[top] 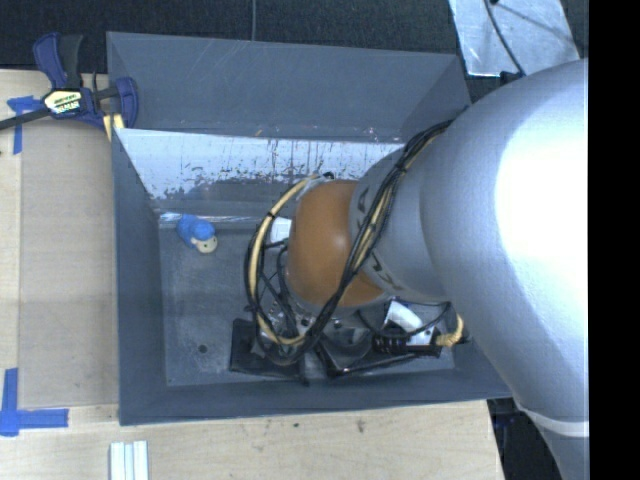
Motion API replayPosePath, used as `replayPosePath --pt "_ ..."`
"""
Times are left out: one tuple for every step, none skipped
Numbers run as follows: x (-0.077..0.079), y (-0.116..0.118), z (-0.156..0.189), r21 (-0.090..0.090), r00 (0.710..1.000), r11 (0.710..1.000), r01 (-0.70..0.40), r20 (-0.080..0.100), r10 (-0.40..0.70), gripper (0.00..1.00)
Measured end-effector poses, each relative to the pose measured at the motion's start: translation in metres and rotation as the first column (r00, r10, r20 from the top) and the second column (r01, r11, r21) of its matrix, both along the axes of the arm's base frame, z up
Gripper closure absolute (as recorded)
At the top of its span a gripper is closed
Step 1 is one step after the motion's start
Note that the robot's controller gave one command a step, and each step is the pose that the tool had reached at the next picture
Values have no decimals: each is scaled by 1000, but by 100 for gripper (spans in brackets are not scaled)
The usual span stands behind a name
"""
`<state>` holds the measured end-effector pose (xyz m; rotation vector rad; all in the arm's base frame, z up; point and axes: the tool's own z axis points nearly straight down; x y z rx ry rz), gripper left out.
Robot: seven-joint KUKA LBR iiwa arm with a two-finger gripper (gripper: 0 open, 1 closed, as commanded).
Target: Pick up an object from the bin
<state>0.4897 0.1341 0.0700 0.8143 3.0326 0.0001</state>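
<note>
Hand (pixel 282 342) sits low in the grey bin (pixel 135 268), near its front wall; grip state cannot be told. Blue object (pixel 195 231) lies well up-left of the hand on the scuffed floor.

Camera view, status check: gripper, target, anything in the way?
Gripper down in bin, near wall, under orange cover and cables; hold unconfirmed. Small blue thing lies apart, far-left floor. Bare floor between.

Small blue-and-tan object (pixel 197 234) lying on bin (pixel 140 298) floor, far-left corner.
</note>
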Motion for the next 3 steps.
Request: replayPosePath --pt "1 -1 8 1 1000 1000 1 2 -1 100" --pt "2 -1 44 1 1000 1000 0 3 0 100" --pt "4 -2 108 2 1000 1000 -1 6 1 100"
